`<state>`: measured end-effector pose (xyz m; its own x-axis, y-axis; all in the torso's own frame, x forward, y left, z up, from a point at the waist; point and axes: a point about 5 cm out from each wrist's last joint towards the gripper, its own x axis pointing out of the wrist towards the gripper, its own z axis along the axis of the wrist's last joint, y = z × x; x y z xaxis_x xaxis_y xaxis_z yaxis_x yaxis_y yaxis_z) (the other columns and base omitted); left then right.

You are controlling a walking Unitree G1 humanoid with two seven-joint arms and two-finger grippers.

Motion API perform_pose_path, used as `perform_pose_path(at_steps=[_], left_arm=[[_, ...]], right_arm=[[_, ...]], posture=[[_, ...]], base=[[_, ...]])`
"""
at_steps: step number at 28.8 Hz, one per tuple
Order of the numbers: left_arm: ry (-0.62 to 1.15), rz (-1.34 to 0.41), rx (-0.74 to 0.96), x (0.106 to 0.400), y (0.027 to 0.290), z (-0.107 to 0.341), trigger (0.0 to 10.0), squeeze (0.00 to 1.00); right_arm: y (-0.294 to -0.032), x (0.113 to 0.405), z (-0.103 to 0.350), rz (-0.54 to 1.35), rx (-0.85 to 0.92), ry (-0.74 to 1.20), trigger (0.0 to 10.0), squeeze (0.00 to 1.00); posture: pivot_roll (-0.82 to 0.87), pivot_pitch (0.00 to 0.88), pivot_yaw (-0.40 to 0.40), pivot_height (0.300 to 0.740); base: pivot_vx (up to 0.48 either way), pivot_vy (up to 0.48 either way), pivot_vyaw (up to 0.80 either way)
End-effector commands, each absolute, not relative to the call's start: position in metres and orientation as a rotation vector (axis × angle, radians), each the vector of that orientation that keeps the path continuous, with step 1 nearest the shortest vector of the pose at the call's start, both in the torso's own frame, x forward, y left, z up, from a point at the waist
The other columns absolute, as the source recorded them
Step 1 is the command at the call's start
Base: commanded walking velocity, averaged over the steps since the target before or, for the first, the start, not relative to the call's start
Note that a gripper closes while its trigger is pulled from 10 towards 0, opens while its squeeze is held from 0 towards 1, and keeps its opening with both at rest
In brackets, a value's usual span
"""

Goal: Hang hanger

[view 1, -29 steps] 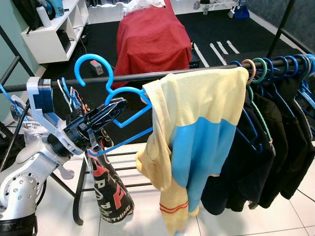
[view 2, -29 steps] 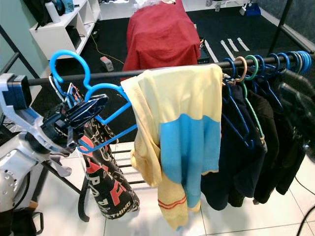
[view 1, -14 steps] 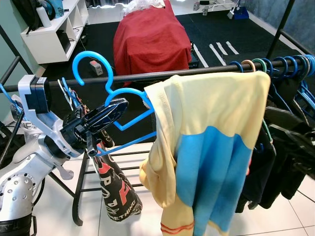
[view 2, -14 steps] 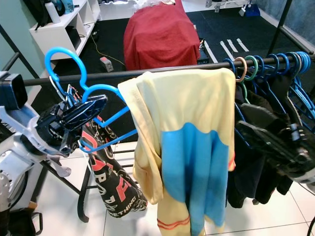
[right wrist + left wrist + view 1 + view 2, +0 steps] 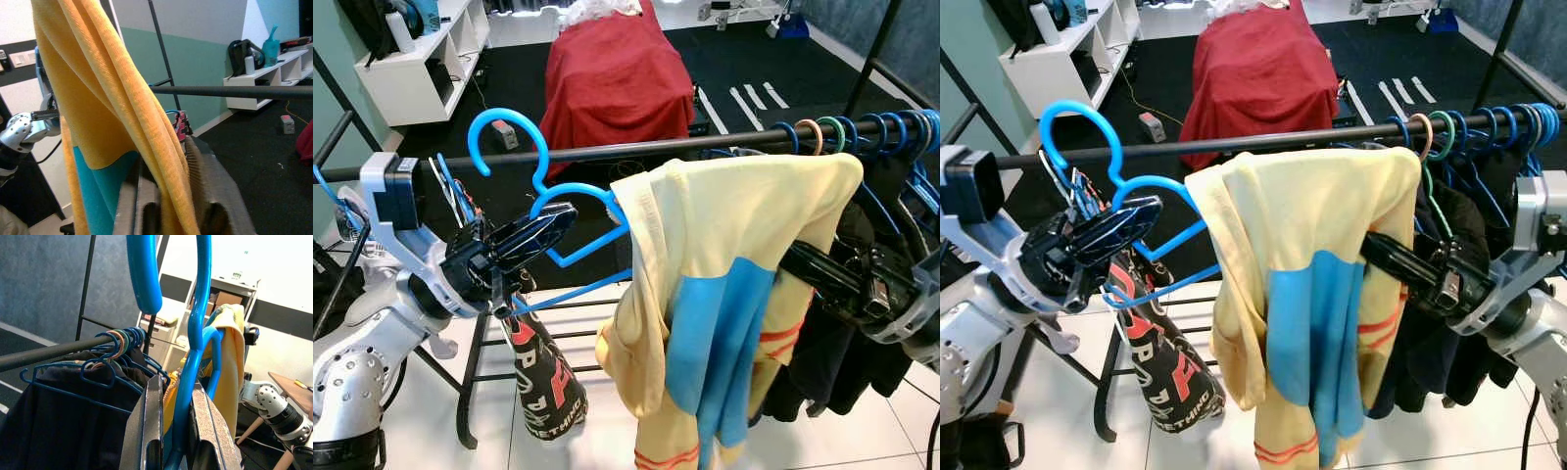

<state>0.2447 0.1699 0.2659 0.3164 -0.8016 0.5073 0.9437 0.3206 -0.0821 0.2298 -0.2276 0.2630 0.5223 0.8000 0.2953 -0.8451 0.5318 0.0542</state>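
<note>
We see black clothes rail (image 5: 607, 150) crossing scene, level. Row of blue hangers (image 5: 871, 132) hooked on its right end, dark garments (image 5: 1449, 323) hanging below, packed close. Yellow-and-blue shirt (image 5: 734, 284) draped at rail's middle. Near left end, printed black bag (image 5: 543, 377) hangs. White tiled floor (image 5: 421, 421) beneath; rack's lower slats (image 5: 558, 338) behind bag.

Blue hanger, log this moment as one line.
left gripper shut on blue hanger | hook above rail | right gripper pinching yellow shirt
</note>
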Motion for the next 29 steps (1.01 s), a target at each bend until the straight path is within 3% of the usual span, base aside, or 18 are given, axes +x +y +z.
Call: perform_pose_path(at_steps=[1,14,20,26,29], left_arm=[[-0.442,-1.210,-0.406,0.243,0.169,0.269,9.2,0.00],[-0.341,-1.025,-0.289,0.265,0.182,0.244,9.1,0.00],[-0.167,-0.841,-0.077,0.275,0.204,0.204,9.6,0.00],[-0.088,-0.782,-0.008,0.268,0.224,0.187,10.0,0.00],[-0.093,-0.728,-0.011,0.266,0.241,0.187,10.0,0.00]], right_arm=[[-0.226,0.232,0.261,0.982,0.193,-0.241,0.0,0.00],[-0.241,0.244,0.281,0.874,0.237,-0.386,0.0,0.00],[-0.261,0.249,0.298,0.753,0.289,-0.505,0.0,0.00],[-0.274,0.253,0.308,0.660,0.344,-0.573,0.0,0.00],[-0.266,0.253,0.298,0.705,0.294,-0.492,0.0,0.00]], posture=[[-0.10,0.118,0.066,0.740],[-0.10,0.119,0.065,0.740],[-0.10,0.123,0.063,0.740],[-0.10,0.125,0.064,0.740],[-0.09,0.127,0.063,0.740]], base=[[0.000,0.000,0.00],[0.000,0.000,0.00],[0.000,0.000,0.00],[0.000,0.000,0.00],[0.000,0.000,0.00]])
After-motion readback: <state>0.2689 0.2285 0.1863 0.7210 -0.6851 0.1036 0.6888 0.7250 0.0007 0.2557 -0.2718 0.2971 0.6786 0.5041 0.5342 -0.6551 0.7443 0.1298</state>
